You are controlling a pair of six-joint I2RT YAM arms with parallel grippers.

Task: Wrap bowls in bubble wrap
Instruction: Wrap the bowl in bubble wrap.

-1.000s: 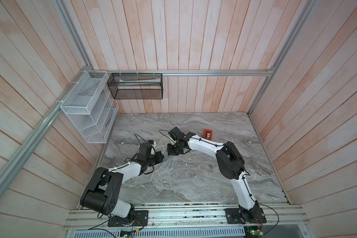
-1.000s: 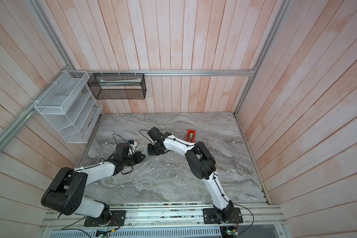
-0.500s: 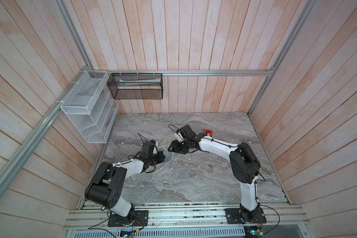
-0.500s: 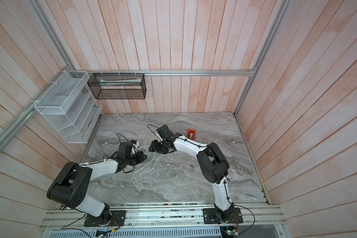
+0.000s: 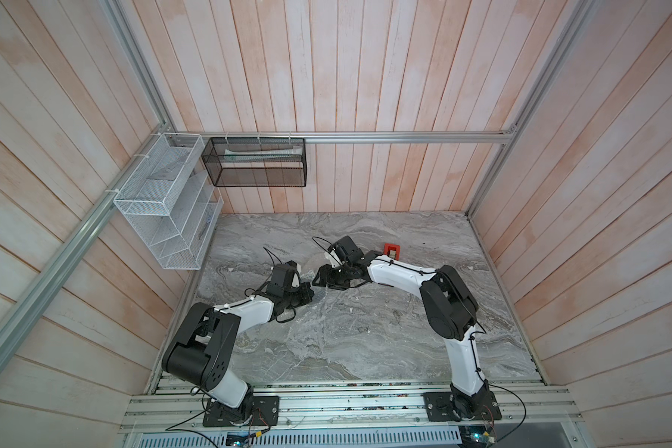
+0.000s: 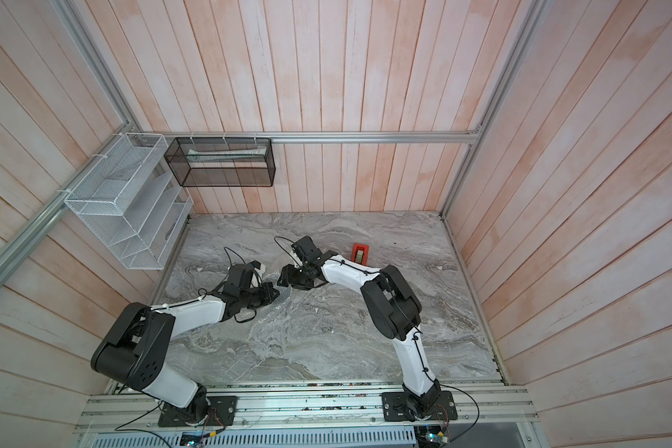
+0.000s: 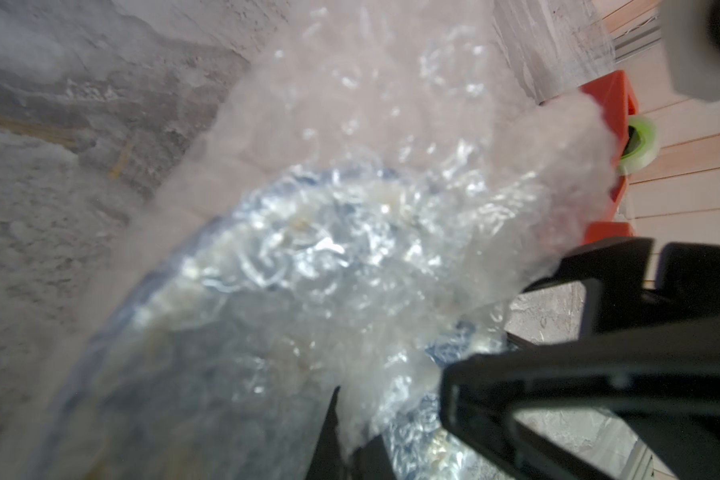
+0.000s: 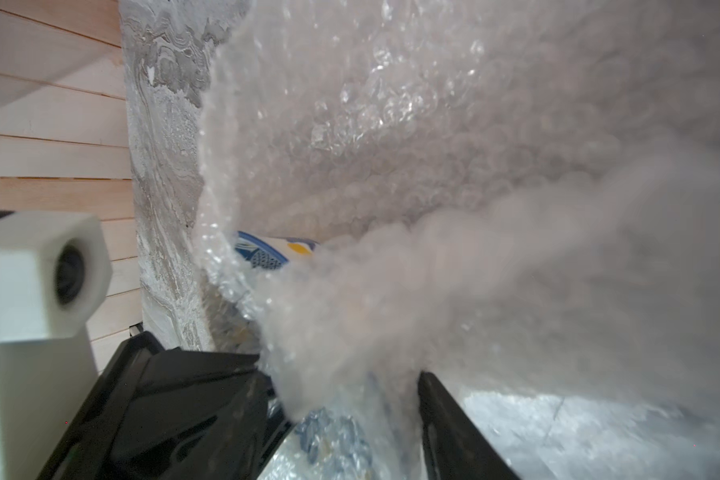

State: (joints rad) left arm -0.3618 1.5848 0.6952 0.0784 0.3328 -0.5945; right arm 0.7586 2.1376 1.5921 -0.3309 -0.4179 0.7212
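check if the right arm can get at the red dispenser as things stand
Probably yes. The dispenser stands uncovered on the table just beyond the right arm, nothing between. Its hand is open with wrap between the jaws, so it must back out first.

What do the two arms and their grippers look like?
The left arm and right arm are white and rounded, with bulky black joints. Thin black cables loop along them. The left gripper and right gripper are black and angular. Each arm stands on a black base plate.
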